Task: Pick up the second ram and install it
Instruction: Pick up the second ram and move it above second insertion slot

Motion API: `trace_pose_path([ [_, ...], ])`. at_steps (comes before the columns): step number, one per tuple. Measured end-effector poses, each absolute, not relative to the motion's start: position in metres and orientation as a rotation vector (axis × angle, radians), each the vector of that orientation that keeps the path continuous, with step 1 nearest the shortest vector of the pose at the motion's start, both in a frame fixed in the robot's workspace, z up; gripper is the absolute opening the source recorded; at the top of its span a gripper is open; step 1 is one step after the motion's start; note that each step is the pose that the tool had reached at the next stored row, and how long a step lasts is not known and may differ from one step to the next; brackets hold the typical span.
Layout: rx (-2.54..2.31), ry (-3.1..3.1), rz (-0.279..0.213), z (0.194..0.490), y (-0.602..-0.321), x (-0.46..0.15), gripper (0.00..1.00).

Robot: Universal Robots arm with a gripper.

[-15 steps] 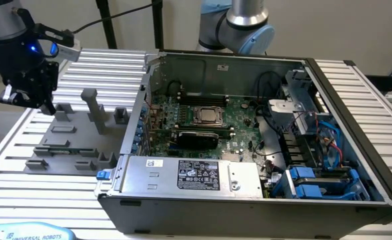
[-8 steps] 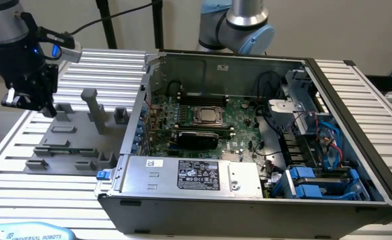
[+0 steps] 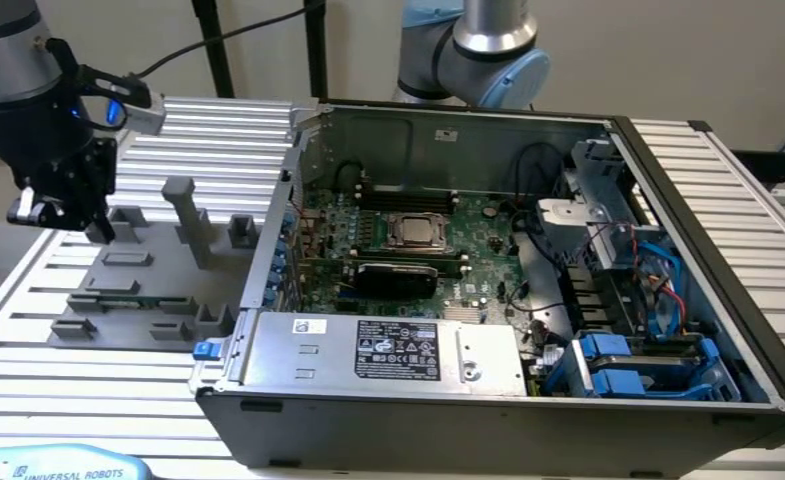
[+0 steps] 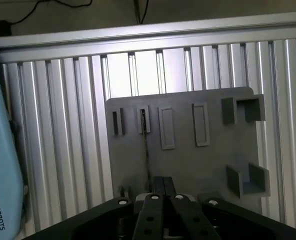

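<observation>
The slatted aluminium desk (image 3: 712,180) carries an open grey steel computer case (image 3: 499,420). Beside the case lies a flat grey plastic fixture plate (image 3: 139,270). Near the plate, a pale blue pendant (image 3: 59,465) reads "UNIVERSAL ROBOTS". The black claw (image 4: 163,186) hangs above the plate, closed on nothing. The second ram (image 3: 125,299), a thin green circuit-board stick, seems to stand on edge in a plate slot. It is likely light, stiff and fragile, best pinched mid-length across its flat faces.
</observation>
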State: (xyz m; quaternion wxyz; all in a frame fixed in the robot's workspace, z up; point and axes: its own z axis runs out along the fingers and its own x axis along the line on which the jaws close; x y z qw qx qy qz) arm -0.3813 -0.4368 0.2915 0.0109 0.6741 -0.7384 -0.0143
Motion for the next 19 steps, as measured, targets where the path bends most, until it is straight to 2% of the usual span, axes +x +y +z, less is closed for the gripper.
trace_pose_path([
  [19,2.273,-2.131,-0.04,0.258,-0.439,-0.377,0.12],
])
